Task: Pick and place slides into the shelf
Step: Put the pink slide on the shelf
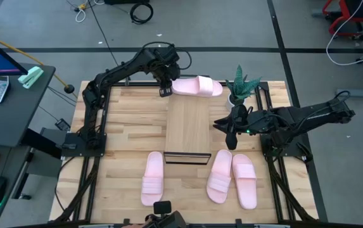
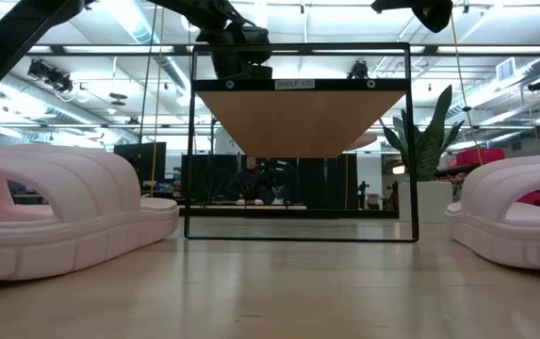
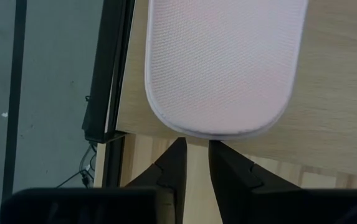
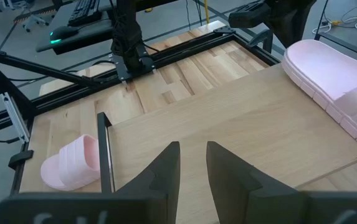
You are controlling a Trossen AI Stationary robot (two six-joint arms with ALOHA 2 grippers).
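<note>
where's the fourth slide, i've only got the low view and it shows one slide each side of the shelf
Observer: The high view has a slide lying crosswise on the far end of the shelf, on top of the board.
Operator: which arm is by it
Observer: The left gripper; it sits just off that slide's end, at the shelf's far left corner.
Operator: and the right arm
Observer: The right gripper hangs at the shelf's right edge, near a potted plant.
Operator: so just one slide on my right
Observer: No, a right-hand pair lies side by side on the table; a single one lies on the left.
</note>
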